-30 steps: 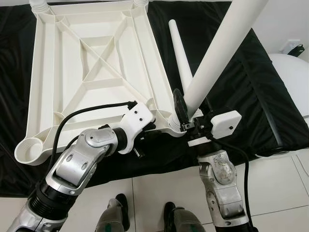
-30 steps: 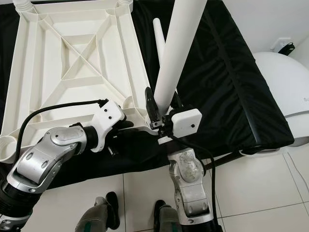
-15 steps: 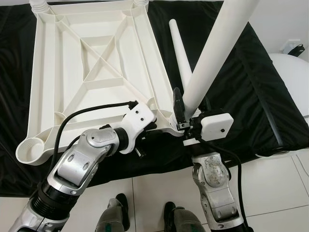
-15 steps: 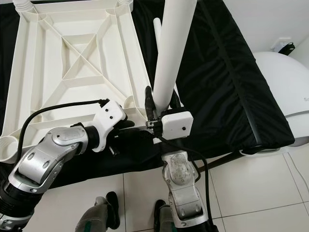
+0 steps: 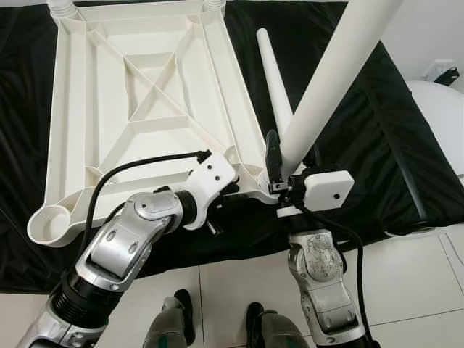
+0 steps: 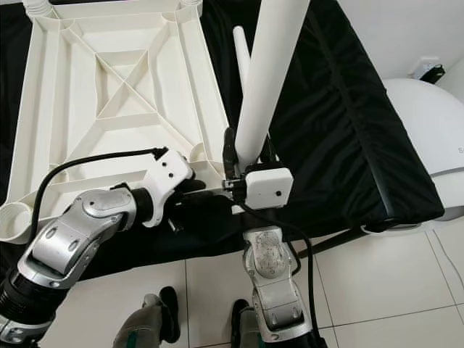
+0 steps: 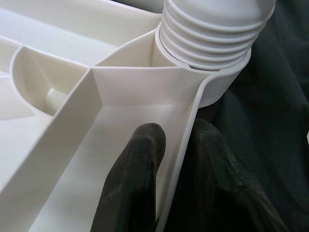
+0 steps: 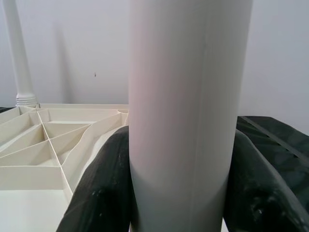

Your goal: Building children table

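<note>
A white plastic tabletop (image 5: pixel 145 94) lies upside down on a black cloth. My right gripper (image 5: pixel 279 163) is shut on a white table leg (image 5: pixel 326 80), which stands tilted in the tabletop's near right corner socket. In the right wrist view that table leg (image 8: pixel 188 111) sits between the two black fingers (image 8: pixel 101 183). My left gripper (image 5: pixel 232 190) is shut on the tabletop's near rim just left of that corner. The left wrist view has one finger on each side of the rim (image 7: pixel 193 121), below the leg's ribbed end (image 7: pixel 212 29).
A loose white leg (image 5: pixel 274 80) lies on the cloth right of the tabletop. Two legs stand in the far corners (image 5: pixel 61 7). The near left socket (image 5: pixel 45 225) is open. A white rounded object (image 5: pixel 442 116) sits at the right, on tiled floor (image 5: pixel 406 290).
My right wrist has turned around the leg, swinging its camera housing a little to the left. The leg stays in the corner socket. My left gripper keeps its hold on the rim.
</note>
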`<state>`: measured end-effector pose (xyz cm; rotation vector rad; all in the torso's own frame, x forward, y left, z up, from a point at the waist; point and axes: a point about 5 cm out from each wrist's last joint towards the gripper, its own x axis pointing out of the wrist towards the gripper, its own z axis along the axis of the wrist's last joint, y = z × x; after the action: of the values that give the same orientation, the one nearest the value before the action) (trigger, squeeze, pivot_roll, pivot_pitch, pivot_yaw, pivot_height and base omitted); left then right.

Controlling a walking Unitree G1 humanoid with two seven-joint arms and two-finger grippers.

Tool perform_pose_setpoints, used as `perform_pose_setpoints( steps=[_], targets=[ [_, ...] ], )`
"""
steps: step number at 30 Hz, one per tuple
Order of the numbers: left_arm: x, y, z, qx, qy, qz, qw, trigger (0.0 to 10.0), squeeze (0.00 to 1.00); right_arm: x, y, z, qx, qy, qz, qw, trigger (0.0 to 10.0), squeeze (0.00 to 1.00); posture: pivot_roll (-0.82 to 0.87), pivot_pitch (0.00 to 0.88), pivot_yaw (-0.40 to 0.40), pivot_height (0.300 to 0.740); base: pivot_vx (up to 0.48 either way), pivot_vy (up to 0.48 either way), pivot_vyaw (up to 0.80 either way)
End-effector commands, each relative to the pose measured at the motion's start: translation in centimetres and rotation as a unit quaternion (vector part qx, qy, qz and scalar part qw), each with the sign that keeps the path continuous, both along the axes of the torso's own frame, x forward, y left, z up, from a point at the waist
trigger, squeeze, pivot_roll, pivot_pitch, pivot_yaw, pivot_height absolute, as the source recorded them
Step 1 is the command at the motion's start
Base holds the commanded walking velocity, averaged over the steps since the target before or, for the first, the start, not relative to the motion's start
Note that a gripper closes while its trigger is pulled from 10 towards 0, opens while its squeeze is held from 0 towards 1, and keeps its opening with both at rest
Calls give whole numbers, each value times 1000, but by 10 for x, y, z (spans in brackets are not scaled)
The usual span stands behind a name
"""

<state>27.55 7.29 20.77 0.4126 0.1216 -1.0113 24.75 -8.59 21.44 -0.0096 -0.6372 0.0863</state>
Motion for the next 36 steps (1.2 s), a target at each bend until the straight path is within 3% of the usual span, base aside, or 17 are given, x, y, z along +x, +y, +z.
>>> perform_pose_setpoints(
  steps=[1, 6, 22, 23, 25, 26, 36],
  targets=[
    [-12, -12, 18, -19, -32, -64, 997, 10000, 0, 9, -23, -78, 15, 223, -88, 971, 10000, 0, -21, 312, -19, 740, 0, 0, 0],
    [-11, -12, 18, -19, -32, -63, 997, 10000, 0, 12, -31, -81, 29, 237, -104, 966, 10000, 0, -22, 313, -16, 740, 0, 0, 0],
    [-10, -13, 19, -20, -34, -63, 997, 10000, 0, 18, -32, -72, 19, 210, -96, 973, 10000, 0, -25, 312, -18, 740, 0, 0, 0],
    [-9, -13, 19, -20, -34, -62, 997, 10000, 0, 18, -32, -71, 23, 206, -91, 974, 10000, 353, -24, 312, -19, 740, 0, 0, 0],
    [-9, -13, 19, -20, -34, -62, 997, 10000, 0, 18, -31, -70, 26, 203, -87, 975, 10000, 353, -24, 311, -19, 740, 0, 0, 0],
    [-9, -13, 19, -20, -34, -62, 997, 10000, 0, 18, -31, -69, 28, 201, -82, 976, 10000, 1000, -24, 311, -19, 740, 0, 0, 0],
    [-9, -14, 19, -23, -36, -60, 997, 10000, 0, 19, -26, -56, 31, 163, -37, 985, 10000, 1000, -28, 305, -25, 740, 0, 0, 0]
  ],
)
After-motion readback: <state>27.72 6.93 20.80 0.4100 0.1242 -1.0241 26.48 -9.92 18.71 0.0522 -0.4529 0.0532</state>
